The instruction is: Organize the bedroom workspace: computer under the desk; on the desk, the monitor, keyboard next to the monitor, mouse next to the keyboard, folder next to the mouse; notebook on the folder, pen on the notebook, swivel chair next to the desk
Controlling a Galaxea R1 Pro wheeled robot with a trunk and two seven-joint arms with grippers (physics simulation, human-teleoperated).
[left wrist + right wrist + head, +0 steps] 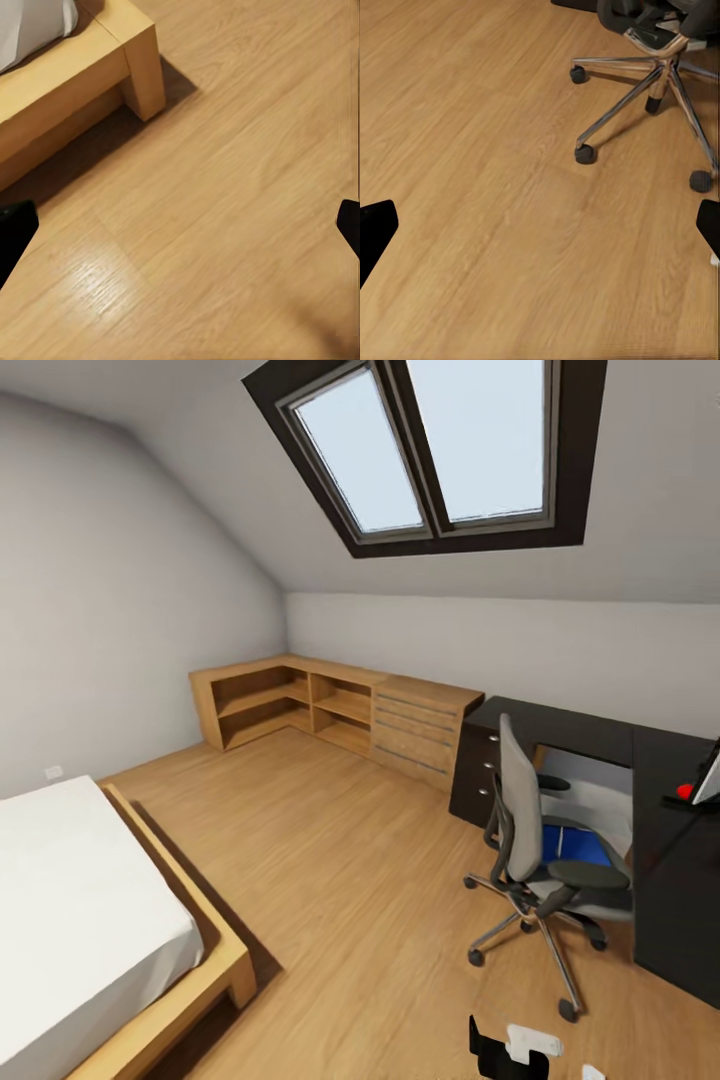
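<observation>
Ahead and to the right: swivel chair (540, 860), grey back turned toward the room, tucked into the inner corner of the L-shaped black desk (580, 732). On its seat, bright blue folder (580, 847), partly hidden by the backrest and armrest. At the far right edge, on the desk, a sliver of monitor (708, 778) with a red dot beside it. Behind, along the walls, light wooden shelving and dresser (340, 710); low bed (90, 930) at left; skylights (440, 445) overhead.

Left gripper (180, 229): fingers spread wide, nothing between, over bare wood floor (225, 187) near the bed's corner leg (142, 71).

Right gripper (540, 229): likewise spread and empty, above the floor, near the chair's chrome base (660, 67) and casters but apart from them; folder well away from both grippers.
</observation>
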